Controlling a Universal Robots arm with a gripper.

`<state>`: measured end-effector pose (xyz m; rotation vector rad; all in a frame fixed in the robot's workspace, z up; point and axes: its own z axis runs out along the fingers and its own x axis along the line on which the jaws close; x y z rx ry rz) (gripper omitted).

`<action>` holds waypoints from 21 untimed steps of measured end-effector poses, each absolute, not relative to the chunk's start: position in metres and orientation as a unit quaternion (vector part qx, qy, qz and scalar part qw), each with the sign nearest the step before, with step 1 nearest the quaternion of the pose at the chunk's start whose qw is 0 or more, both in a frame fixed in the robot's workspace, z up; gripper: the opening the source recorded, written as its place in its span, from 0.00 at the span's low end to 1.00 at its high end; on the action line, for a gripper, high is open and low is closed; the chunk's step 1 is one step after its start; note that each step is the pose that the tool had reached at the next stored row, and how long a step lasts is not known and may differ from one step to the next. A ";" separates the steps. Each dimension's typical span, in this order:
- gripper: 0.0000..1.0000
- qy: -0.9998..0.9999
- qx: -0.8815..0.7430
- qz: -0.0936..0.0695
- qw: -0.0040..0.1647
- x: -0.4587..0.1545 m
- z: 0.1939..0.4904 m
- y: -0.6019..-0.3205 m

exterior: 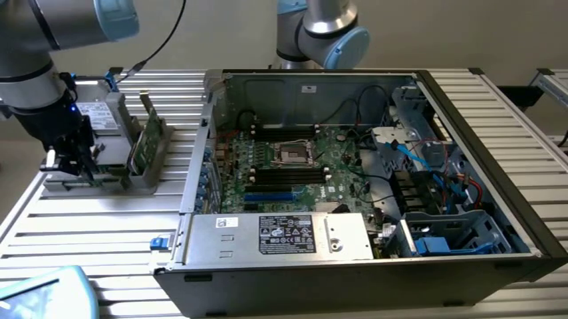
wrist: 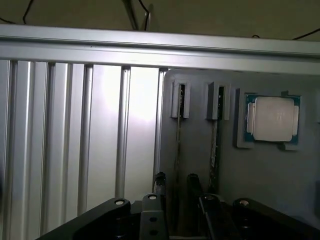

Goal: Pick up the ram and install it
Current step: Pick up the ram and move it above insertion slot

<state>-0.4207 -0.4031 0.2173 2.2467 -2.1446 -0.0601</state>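
Two black fingers [wrist: 160, 185] of my gripper [wrist: 176, 186] are standing spread, one on each side of the ram [wrist: 178, 140]. A gap is showing on both sides, so I am not pinching it. The ram is standing on edge in a slot of the grey holder [wrist: 200, 165], and it is showing as a thin line with its far end sitting in a raised grey clip. A second stick [wrist: 214, 145] is standing in the next slot, just beside the ram and parallel to it. Beyond that, a square silver processor [wrist: 272, 119] with a green rim is lying flat in its own recess of the same holder. Faint marks on its lid are too dim for me to read. The holder is resting on a ribbed aluminium table [wrist: 75, 140].

At the exterior view's left my gripper [exterior: 76, 166] is reaching down into the holder, and a broader green board [exterior: 147, 136] is standing upright at the holder's right end. To the exterior view's right, an open black computer case [exterior: 355, 292] is lying on its side. It is holding a green motherboard [exterior: 342, 166] with black slots and a silver power supply [exterior: 346, 236]. The supply is carrying a black-and-white label whose print is too small to read.
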 end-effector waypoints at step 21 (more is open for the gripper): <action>0.31 -0.690 0.724 -0.024 0.012 -0.421 0.197 -0.403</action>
